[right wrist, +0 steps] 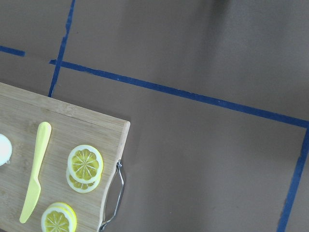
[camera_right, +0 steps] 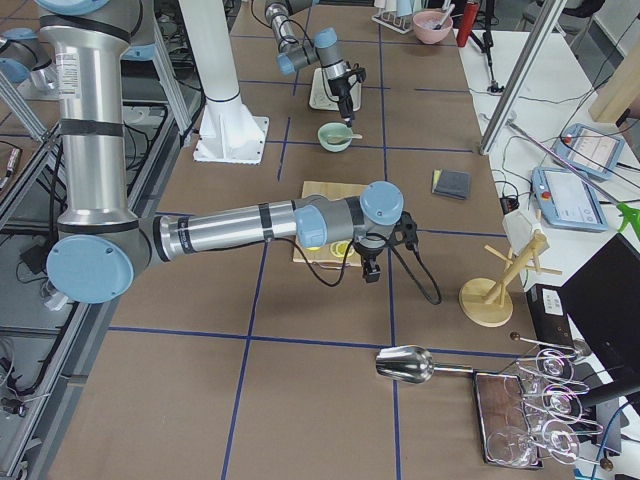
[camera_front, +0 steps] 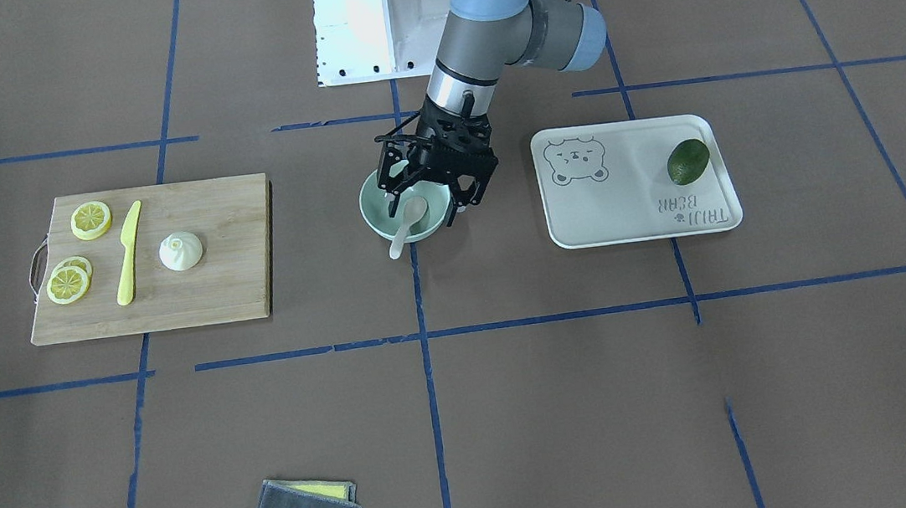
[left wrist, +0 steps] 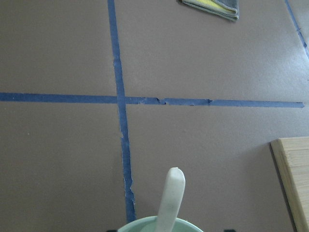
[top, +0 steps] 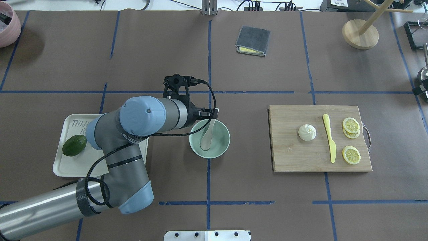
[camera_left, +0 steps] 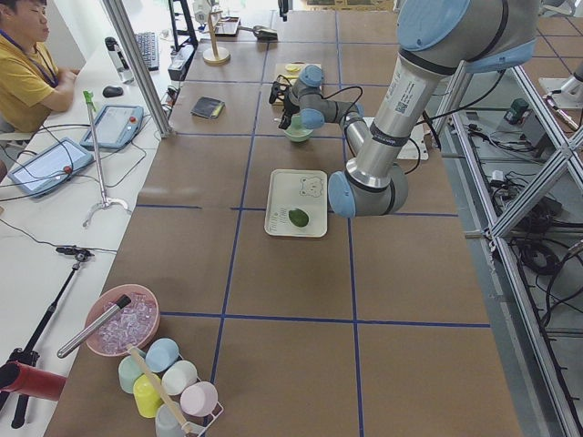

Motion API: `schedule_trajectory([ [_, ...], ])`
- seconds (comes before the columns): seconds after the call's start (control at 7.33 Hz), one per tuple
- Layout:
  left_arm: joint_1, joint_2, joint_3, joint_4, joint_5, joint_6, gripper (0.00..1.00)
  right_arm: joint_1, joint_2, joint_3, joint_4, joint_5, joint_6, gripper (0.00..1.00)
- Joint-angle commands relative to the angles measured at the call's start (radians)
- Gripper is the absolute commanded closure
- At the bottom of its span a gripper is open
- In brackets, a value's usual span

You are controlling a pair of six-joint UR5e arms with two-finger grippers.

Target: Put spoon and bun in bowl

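Your left fingers (camera_front: 473,184) hang spread wide over the bowl (camera_front: 374,220), gripping nothing. The spoon (camera_front: 413,212) lies inside, handle over the rim, so a careless lift could flip it onto the desk. Farther off, the bun (camera_front: 181,251) sits on the cutting board (camera_front: 227,269). I cannot tell how the right fingers (camera_right: 370,268) stand.

Spoon (top: 208,133) in bowl (top: 221,147), handle over rim; bun (top: 307,132) on cutting board (top: 292,158) beside knife (top: 329,140); avocado (top: 74,145) on tray (top: 67,168).

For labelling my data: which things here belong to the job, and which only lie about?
Job: spoon, bowl, bun.
Lying about: avocado, tray, cutting board, yellow knife, lemon slices, grey cloth.
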Motion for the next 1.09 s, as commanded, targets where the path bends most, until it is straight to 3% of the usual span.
schedule_trajectory([
  [0.0, -0.127, 0.081, -0.038, 0.037, -0.109, 0.226, 0.17, -0.15, 0.053, 0.004, 0.194, -0.064, 0.33, 0.0],
  [0.14, -0.143, 0.129, -0.048, 0.031, -0.131, 0.247, 0.17, -0.266, 0.055, 0.014, 0.351, -0.177, 0.574, 0.0],
  [0.41, -0.162, 0.137, -0.048, 0.026, -0.133, 0.268, 0.17, -0.514, 0.064, 0.071, 0.389, -0.451, 0.877, 0.0],
  [0.55, -0.162, 0.135, -0.048, 0.026, -0.133, 0.267, 0.17, -0.575, 0.097, 0.065, 0.375, -0.495, 0.956, 0.01],
  [0.95, -0.162, 0.134, -0.046, 0.025, -0.131, 0.267, 0.16, -0.65, 0.128, 0.048, 0.335, -0.503, 0.983, 0.04],
])
